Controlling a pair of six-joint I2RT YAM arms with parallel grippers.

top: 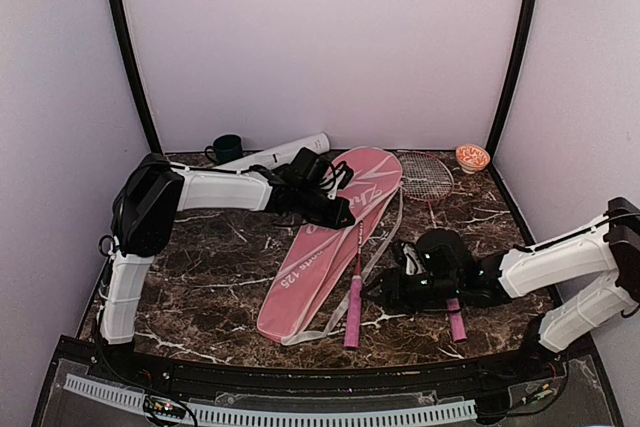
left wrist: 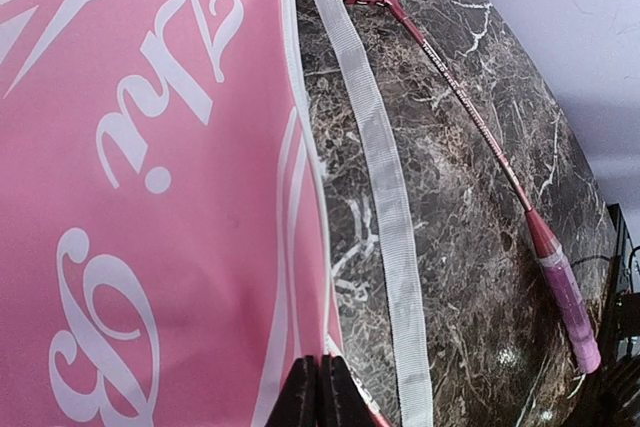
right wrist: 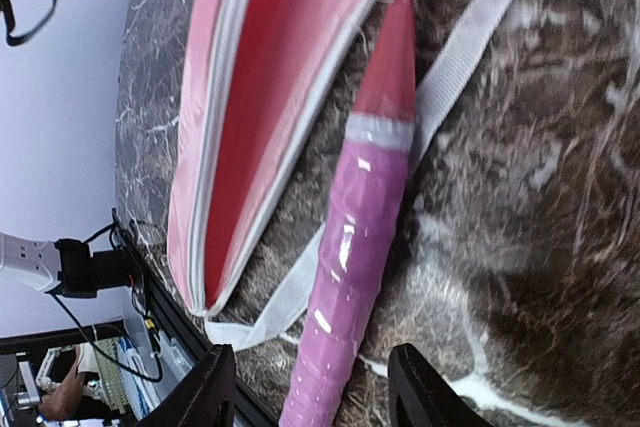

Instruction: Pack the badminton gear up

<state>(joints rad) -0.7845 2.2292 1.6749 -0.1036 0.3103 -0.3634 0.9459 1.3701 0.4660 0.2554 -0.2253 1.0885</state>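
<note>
Left gripper (left wrist: 320, 392) jaws are closed tight at the open edge of the bag (left wrist: 150, 197) and look to pinch its top flap; right gripper (right wrist: 312, 357) jaws stand apart, one on each side of the handle of the first racket (right wrist: 350, 237), gripping nothing. Lying slantwise across the table (top: 200, 267), the bag gapes toward the right arm and shows a red lining. First racket has its head inside that mouth, while shaft and handle stick out toward the near edge, the handle resting on the white strap (right wrist: 470, 37). Second racket (top: 425, 175) lies beside the bag, wholly outside, its handle partly under the right arm. As I read it, the step is sliding the first racket home. That goes best with the flap held high and the handle gripped near its butt, then pushed along the bag's length, clear of the strap. Tube (top: 280, 152) lies behind the bag, contents hidden. No shuttlecocks show. Mug (top: 228, 148) and bowl (top: 472, 157) sit at the back, insides unclear
</note>
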